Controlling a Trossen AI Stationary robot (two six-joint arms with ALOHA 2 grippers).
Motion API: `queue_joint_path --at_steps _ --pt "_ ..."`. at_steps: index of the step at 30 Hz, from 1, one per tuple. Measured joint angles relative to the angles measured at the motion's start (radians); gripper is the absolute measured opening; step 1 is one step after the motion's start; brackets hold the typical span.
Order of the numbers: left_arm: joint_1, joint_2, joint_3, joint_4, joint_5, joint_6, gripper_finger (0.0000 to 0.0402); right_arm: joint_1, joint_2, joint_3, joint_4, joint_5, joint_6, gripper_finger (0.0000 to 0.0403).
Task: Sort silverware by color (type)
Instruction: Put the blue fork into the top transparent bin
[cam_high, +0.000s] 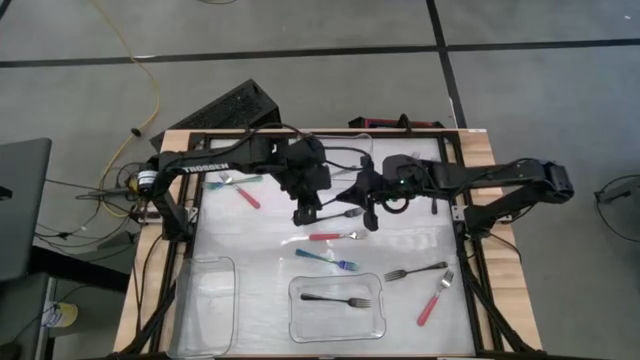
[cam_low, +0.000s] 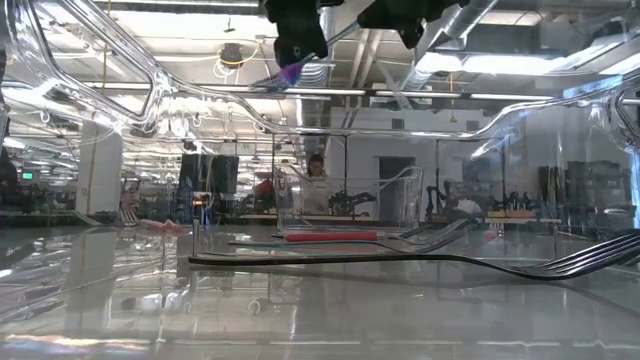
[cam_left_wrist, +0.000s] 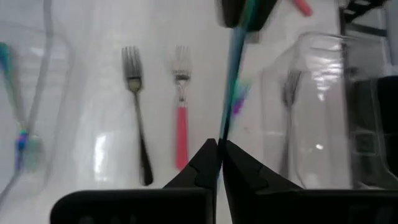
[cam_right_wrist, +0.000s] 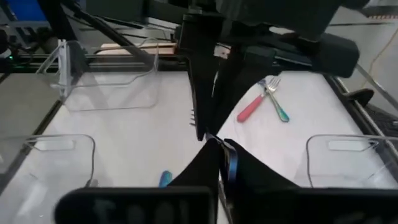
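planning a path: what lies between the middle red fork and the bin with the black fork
One teal fork on the table lies between the red fork and the clear bin holding the black fork; the high view shows it.

Counted from above: three red forks (cam_high: 433, 297), three teal forks (cam_high: 325, 260), three black forks (cam_high: 415, 271), and three clear bins (cam_high: 205, 300).

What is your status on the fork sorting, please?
Left gripper and right gripper both shut on teal fork, above table. Black fork in middle bin. Teal fork in the way between middle red fork and that bin.
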Motion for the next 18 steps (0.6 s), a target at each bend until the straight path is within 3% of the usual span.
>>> queue_joint_path --at_steps 9,13,18 --pt "-0.032 -0.001 0.000 -0.011 -0.010 -0.026 0.0006 -0.031 -0.002 0.000 -0.002 -0.098 0.045 0.0024" --pt "-0.040 -0.016 -0.002 -0.053 -0.018 -0.005 0.0043 -0.059 -0.003 0.001 -0.001 -0.098 0.089 0.0024" --pt "-0.040 -0.114 -0.002 -0.151 -0.151 -0.055 0.0096 -0.166 -0.003 0.002 -0.010 -0.114 0.127 0.0024"
